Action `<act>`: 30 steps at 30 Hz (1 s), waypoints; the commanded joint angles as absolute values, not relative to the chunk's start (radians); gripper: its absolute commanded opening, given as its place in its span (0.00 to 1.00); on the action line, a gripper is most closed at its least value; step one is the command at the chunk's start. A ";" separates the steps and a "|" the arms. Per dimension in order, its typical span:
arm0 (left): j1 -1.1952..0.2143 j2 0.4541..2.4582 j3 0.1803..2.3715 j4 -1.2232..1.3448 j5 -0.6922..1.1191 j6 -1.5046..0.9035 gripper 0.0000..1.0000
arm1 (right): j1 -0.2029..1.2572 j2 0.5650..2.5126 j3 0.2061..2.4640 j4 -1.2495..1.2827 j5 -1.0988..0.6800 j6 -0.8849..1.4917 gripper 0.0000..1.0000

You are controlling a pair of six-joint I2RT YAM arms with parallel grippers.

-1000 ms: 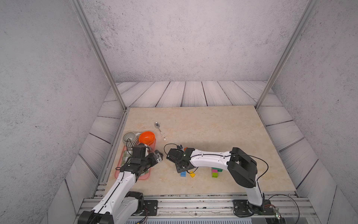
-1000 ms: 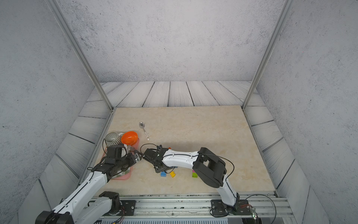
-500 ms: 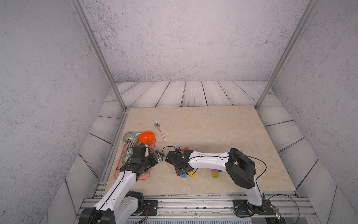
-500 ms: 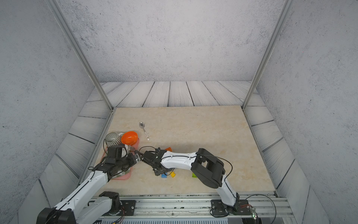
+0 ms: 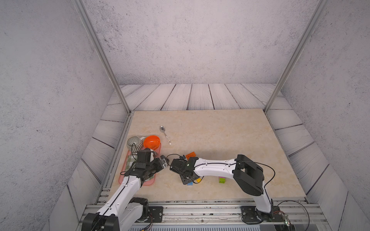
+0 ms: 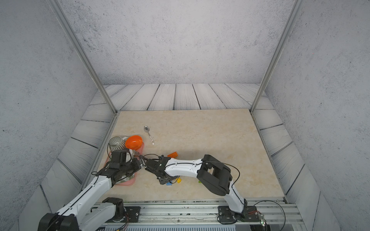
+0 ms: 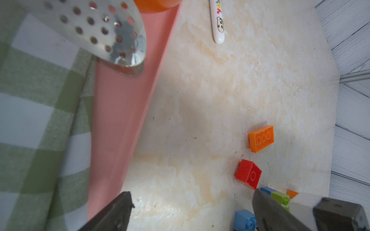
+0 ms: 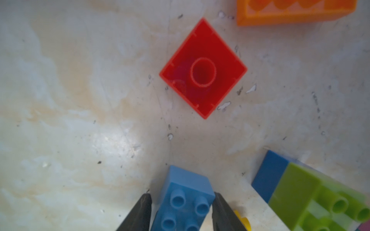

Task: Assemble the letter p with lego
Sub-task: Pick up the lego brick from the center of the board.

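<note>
**Progress.** Well under way. A joined structure of several colours is on the counter (image 5: 220,130), mostly hidden under the right forearm. In view near the front edge:
- an orange brick (image 7: 261,138);
- a red brick (image 8: 203,70), hollow side up;
- a yellow brick (image 5: 198,180);
- part of the joined structure, a lime brick (image 8: 296,190) seated on a dark blue brick (image 8: 268,174).

How much of the stem and the loop is outstanding cannot be told.

**Fingers.** The right fingers (image 8: 138,216) are partly closed, 1 on each side of a light blue brick (image 8: 186,200) that sits studs up. Whether they press it or merely flank it cannot be told. The left fingers (image 7: 112,216) are spread wide and empty, above bare counter beside a pink tray (image 7: 124,112).

**Views.**
- Only the right wrist view shows the bracketed brick between the fingers. In both top views the arm covers the fingertips.
- A top view shows a lime-and-pink piece (image 5: 221,180) by the right forearm. I cannot match it with certainty to the wrist views.
- The left wrist view shows the perforated spoon (image 7: 104,30) and checked cloth (image 7: 36,100) in the tray.
</note>
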State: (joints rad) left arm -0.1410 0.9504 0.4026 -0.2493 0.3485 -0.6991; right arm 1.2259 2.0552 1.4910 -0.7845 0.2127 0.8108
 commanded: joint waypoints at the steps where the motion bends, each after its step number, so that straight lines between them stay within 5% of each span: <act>1: -0.131 0.953 0.397 -0.242 0.354 -0.684 0.98 | 1.238 2.026 1.503 -0.839 0.243 0.805 0.52; 13: -0.130 0.951 0.396 -0.241 0.359 -0.680 0.98 | 1.238 2.019 1.493 -0.790 0.220 0.742 0.19; 20: -0.130 0.923 0.396 -0.241 0.392 -0.659 0.98 | 1.235 1.844 1.400 -0.673 0.202 0.657 0.02; 26: -0.133 0.924 0.384 -0.195 0.454 -0.651 0.98 | 1.213 1.714 1.397 -0.734 0.294 0.474 0.00; 30: -0.152 0.965 0.384 -0.146 0.505 -0.650 0.98 | 1.156 1.591 1.310 -0.679 0.203 0.250 0.00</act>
